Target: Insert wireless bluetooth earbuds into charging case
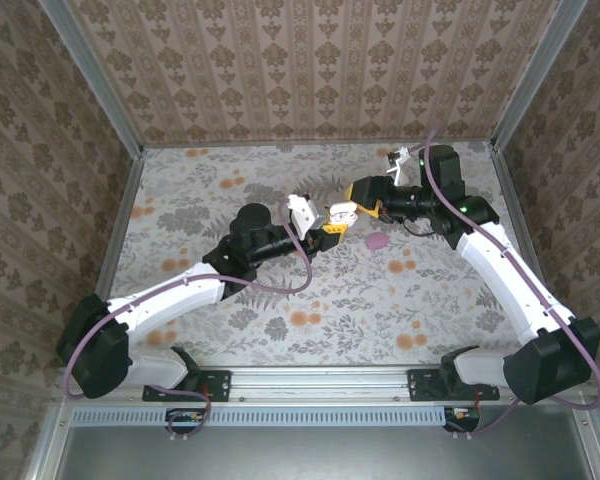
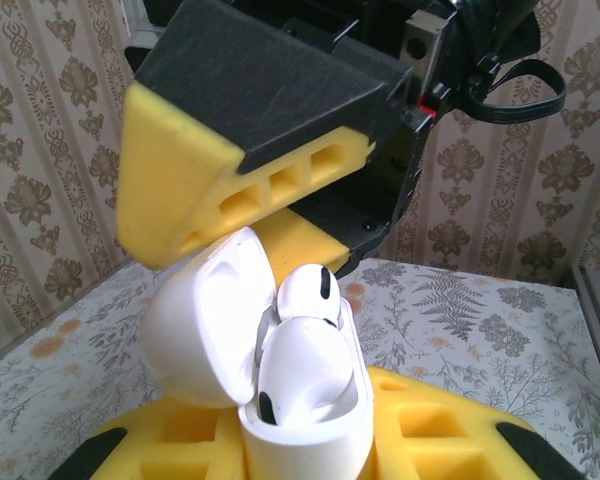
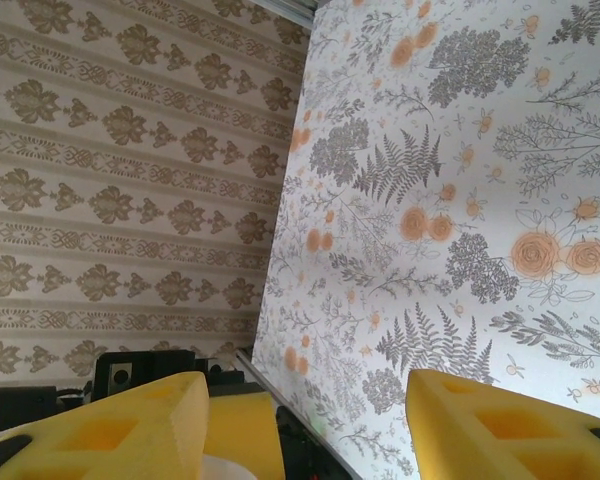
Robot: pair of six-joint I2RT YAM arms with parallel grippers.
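The white-and-black left arm (image 1: 170, 295) stretches from its base toward two o'clock, and its yellow-fingered left gripper (image 1: 332, 224) is clamped narrow. The white-and-black right arm (image 1: 500, 270) reaches toward eleven o'clock and bends at the wrist. Its yellow-fingered right gripper (image 1: 358, 195) points to nine o'clock, jaws parted, just beside the left one's tips.

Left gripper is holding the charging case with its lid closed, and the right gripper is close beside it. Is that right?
Not quite: the lid is open, swung back, with an earbud showing inside, as the left wrist view shows. The left gripper does hold the charging case, and the right gripper is close beside it.
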